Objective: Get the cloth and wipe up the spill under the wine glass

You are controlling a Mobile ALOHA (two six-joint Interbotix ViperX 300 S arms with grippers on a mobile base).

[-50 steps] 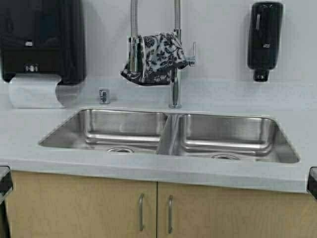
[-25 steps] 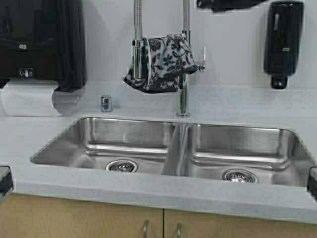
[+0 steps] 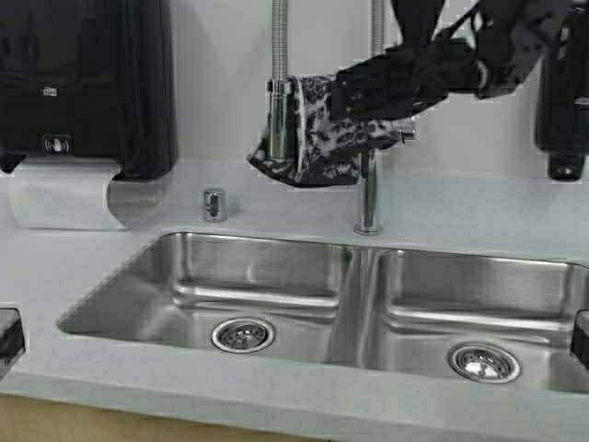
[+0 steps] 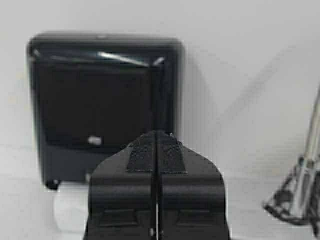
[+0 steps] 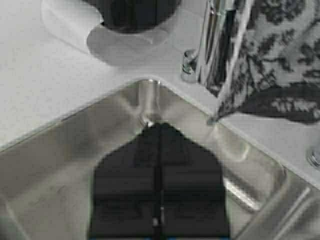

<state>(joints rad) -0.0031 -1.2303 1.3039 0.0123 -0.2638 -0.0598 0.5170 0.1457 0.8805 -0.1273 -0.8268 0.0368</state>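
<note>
Nearest, at the low left edge of the high view, the parked left arm, with the left tool [image 4: 156, 137] closed, fingers pressed flat together, pointing toward the wall. Just ahead, the pale grey table [image 3: 110, 378] with a double stainless-steel sink [image 3: 359, 276] sunk into it, a round drain in each basin. Behind the sink, a small chrome knob [image 3: 213, 203] on the table and, beside it, the tall chrome faucet [image 3: 369, 198] rising from the divider between the basins. Draped over the faucet's upper part, well above the table, the limp dark cloth with a white leaf pattern [image 3: 317, 133] – hanging in folds, lower edge free. Right against the cloth, reaching in from the upper right, the black right arm [image 3: 497, 41]; the right tool [image 5: 159, 131] narrow, fingers shut together with nothing between them, tip over a sink corner just beside the cloth's hanging edge – whether touching, cannot tell. Farthest, on the wall, a black paper towel dispenser with a white sheet hanging out [image 3: 83, 83] at left and a black soap dispenser [image 3: 563, 101] at right.
</note>
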